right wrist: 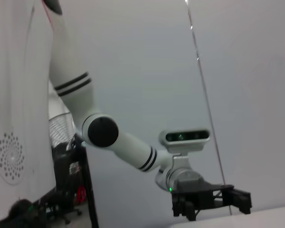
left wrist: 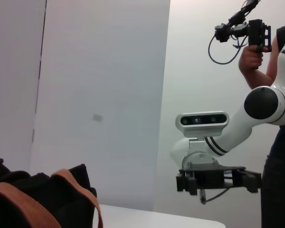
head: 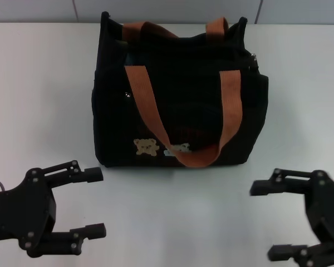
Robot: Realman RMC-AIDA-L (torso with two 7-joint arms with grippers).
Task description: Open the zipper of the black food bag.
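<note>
While the black food bag [head: 178, 100] is stood on the bench [head: 39, 100], its zipper [head: 254, 60] is untouched. The left end effector [head: 92, 203] and right end effector [head: 264, 219] are held spread apart nearby.

Bright, even light; soft shadows

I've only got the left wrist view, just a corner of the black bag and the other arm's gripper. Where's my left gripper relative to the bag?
Observer: In the head view the left gripper hangs open over the white table. It is nearer the robot than the boxy black fabric food bag and apart from it, off its left front corner.
Operator: And the zipper pull?
Observer: A small silvery metal tab shows at the bag's top edge, by the far right corner. It looks like the pull.
Operator: How does the right gripper sit to the bag?
Observer: The right gripper is open and apart from the bag, off its right front corner.
</note>
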